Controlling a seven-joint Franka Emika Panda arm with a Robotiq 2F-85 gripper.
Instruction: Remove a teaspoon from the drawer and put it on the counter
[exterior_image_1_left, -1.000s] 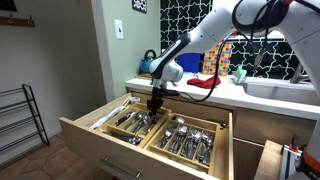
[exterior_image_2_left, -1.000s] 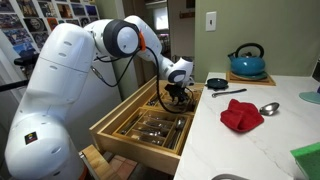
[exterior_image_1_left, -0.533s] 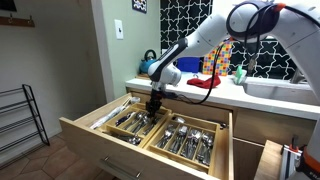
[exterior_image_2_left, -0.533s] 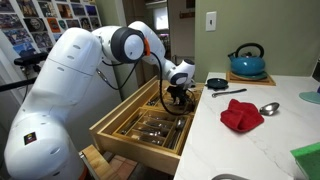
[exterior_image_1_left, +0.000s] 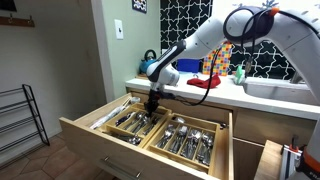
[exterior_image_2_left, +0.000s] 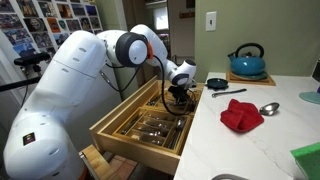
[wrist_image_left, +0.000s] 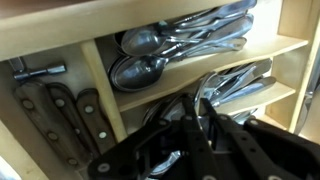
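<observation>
The gripper (wrist_image_left: 205, 118) is held low inside the open drawer (exterior_image_1_left: 110, 150) with its jaws standing close together, but whether anything is pinched between them cannot be told. The spoons (wrist_image_left: 150, 60), the teaspoon presumably among them, are stacked at about eleven o'clock of the fingertips in the wrist view. One slim handle should be gripped alone and lifted straight up, so that neighbours are not dragged along, before the counter (exterior_image_2_left: 230, 150), at three o'clock of the drawer in an exterior view, is approached.

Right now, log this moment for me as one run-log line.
gripper: low over cutlery in open drawer | grasp: unclear | counter: one spoon, red cloth
</observation>
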